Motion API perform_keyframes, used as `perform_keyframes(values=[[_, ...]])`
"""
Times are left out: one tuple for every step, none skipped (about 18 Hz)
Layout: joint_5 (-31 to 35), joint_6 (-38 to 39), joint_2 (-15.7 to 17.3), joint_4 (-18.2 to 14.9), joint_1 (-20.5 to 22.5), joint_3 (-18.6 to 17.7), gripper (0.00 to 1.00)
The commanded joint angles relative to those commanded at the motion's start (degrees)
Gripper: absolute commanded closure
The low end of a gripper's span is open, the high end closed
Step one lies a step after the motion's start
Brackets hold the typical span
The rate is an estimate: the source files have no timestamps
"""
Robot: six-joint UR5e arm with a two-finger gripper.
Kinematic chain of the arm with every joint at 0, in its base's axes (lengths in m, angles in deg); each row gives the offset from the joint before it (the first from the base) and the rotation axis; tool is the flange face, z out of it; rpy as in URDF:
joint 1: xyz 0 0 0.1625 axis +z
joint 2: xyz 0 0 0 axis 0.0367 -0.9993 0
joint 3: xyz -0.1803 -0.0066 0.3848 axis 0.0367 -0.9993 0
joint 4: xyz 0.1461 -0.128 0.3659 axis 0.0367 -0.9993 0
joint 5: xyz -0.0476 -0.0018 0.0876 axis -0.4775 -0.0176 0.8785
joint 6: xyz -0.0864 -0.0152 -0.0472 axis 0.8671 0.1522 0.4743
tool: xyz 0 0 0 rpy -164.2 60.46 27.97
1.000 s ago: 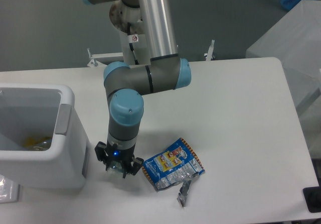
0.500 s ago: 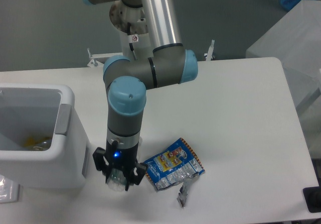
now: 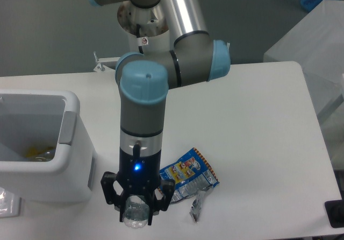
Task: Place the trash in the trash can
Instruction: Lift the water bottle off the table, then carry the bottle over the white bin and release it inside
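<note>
My gripper [image 3: 136,212] is shut on the small clear plastic bottle [image 3: 136,214] and holds it up off the table, to the right of the white trash can [image 3: 72,159]. The bottle's label and cap are hidden between the fingers. The blue-and-silver foil snack bag [image 3: 187,178] lies flat on the table just right of the gripper. The small silver foil scrap [image 3: 196,208] lies below the bag's right end. The trash can stands at the left edge, with a grey tab [image 3: 66,127] on its side and some yellowish items inside.
The arm's forearm [image 3: 142,111] rises over the middle of the table. A clear object [image 3: 5,199] sits at the bin's lower left. The table's front edge is close below the gripper. A dark object [image 3: 334,213] is at the lower right corner.
The gripper has risen toward the camera with the bottle in it, shifting slightly forward and right. The bag and the scrap have not moved.
</note>
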Motion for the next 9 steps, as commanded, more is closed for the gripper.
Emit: perform_keyframes(values=[[-0.7, 0.9, 1.3, 0.0, 0.7, 0.4, 0.41], [-1.7, 1.3, 1.5, 0.0, 0.9, 1.0, 0.41], [-2.7, 1.3, 1.8, 0.0, 1.0, 1.3, 0.41], [-3.6, 1.3, 1.9, 0.0, 1.0, 1.5, 0.41], [-4.3, 1.3, 2.7, 0.0, 1.0, 2.0, 0.41], [-5.1, 1.3, 4.0, 0.0, 1.0, 2.6, 0.41], [-6.0, 1.3, 5.2, 0.0, 0.9, 3.2, 0.41], [-7.0, 1.3, 6.3, 0.0, 0.6, 3.4, 0.41], [-7.9, 1.0, 7.4, -0.1, 0.3, 3.3, 0.41]])
